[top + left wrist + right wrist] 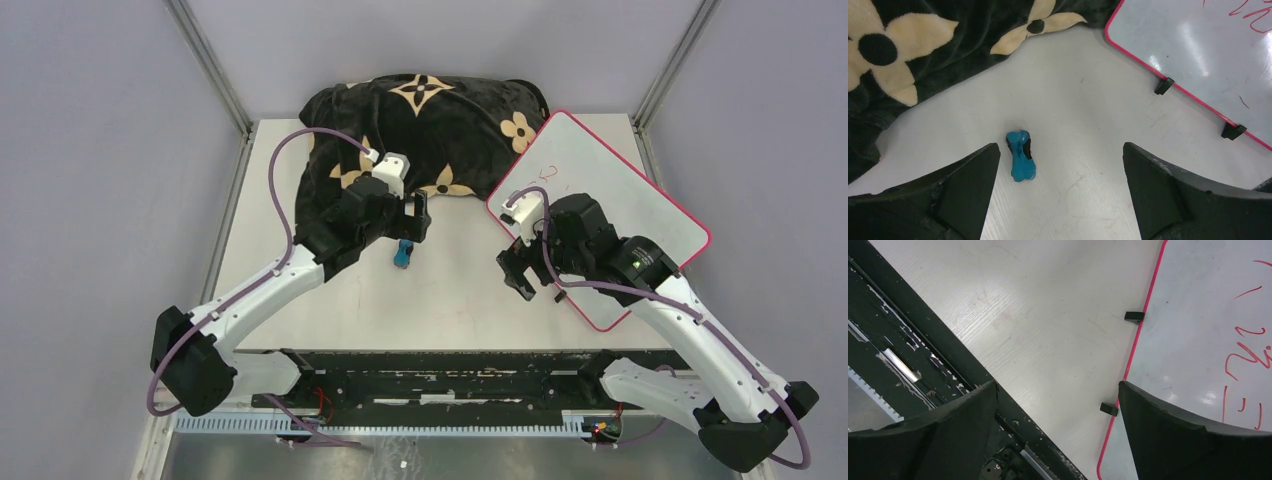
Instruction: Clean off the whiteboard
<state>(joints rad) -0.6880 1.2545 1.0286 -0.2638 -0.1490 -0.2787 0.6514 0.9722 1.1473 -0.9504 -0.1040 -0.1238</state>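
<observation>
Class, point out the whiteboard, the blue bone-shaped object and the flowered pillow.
whiteboard (625, 180), top external view, bare white face.
blue bone-shaped object (1019, 160), left wrist view, its middle.
flowered pillow (465, 130), top external view, black fabric.

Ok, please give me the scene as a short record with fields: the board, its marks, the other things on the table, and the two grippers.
whiteboard: flat on the table, right side, set at an angle
red marks: handwriting on the whiteboard, not yet erased
pillow: black with tan flowers, at the table's far end
blue object: small, lying on the table near the pillow
left gripper: open, above the blue object, holding nothing
right gripper: open, over the table beside the whiteboard's rim, holding nothing
</observation>
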